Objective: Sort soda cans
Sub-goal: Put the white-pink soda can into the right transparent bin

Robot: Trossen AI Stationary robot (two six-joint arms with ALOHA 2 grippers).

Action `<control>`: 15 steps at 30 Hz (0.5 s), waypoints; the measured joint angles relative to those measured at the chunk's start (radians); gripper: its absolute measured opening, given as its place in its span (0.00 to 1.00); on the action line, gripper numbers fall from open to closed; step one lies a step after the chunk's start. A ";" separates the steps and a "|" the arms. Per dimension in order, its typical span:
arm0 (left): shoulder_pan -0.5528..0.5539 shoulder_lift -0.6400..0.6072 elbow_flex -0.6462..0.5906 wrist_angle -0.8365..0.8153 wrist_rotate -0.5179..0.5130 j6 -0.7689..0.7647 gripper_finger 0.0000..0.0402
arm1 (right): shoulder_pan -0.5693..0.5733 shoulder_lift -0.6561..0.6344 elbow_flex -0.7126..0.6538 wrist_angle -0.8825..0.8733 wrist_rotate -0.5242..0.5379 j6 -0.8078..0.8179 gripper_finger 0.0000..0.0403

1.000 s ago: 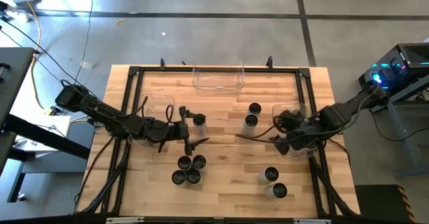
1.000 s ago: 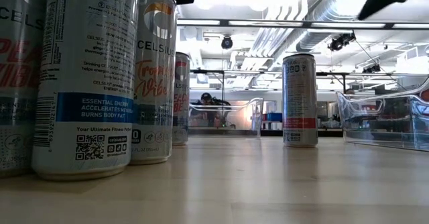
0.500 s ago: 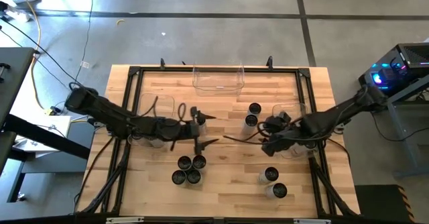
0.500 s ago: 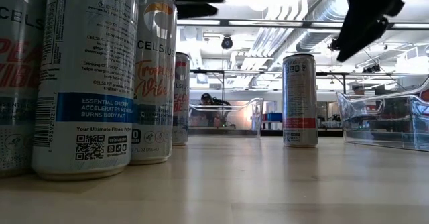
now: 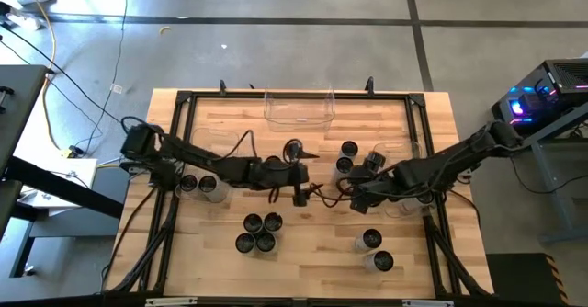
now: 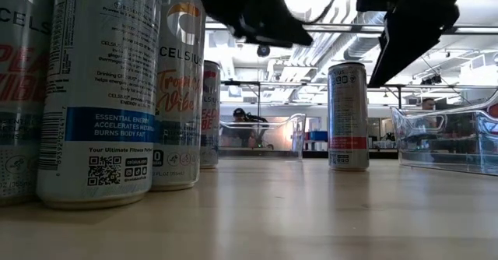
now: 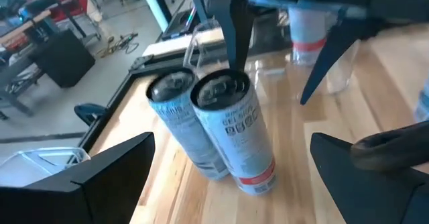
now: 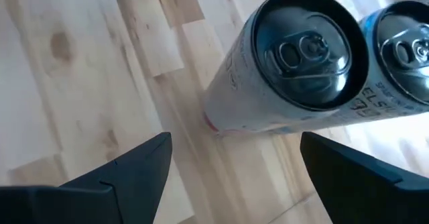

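Observation:
Two soda cans (image 5: 344,157) stand upright side by side on their bases at the table's middle right; they also show in the left wrist view (image 7: 231,127) and the right wrist view (image 8: 295,56). My left gripper (image 5: 310,174) hangs open just left of the pair, pointing at it (image 7: 232,140). My right gripper (image 5: 347,189) hovers open above the pair's near side, slanting down, with the nearer can's top beyond its fingertips, up and to the right, in its own view (image 8: 236,140). Neither gripper touches a can.
Several cans (image 5: 258,233) cluster at the near middle, two more (image 5: 374,250) at the near right, two (image 5: 200,186) at the left. Clear bins stand at the far edge (image 5: 299,107) and the right (image 6: 447,139). Bare wood lies between the groups.
My left gripper has swept toward the table's right edge and a little down, up to the middle pair of cans. My right gripper has come down and toward the table's left, rolling about its own axis, over the same pair. No can has moved.

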 joint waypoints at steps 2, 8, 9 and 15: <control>0.011 0.028 0.009 0.001 0.001 -0.003 0.98 | 0.000 0.013 0.000 0.009 0.013 -0.010 0.81; 0.031 0.051 0.010 -0.005 -0.001 -0.012 0.98 | 0.000 0.056 0.000 0.055 -0.036 -0.033 0.81; 0.032 0.051 0.010 -0.005 -0.002 -0.012 0.98 | 0.000 0.060 0.000 0.067 -0.054 -0.044 0.81; 0.032 0.017 0.010 -0.034 -0.010 -0.005 0.98 | 0.008 0.046 0.000 0.183 -0.149 -0.073 0.81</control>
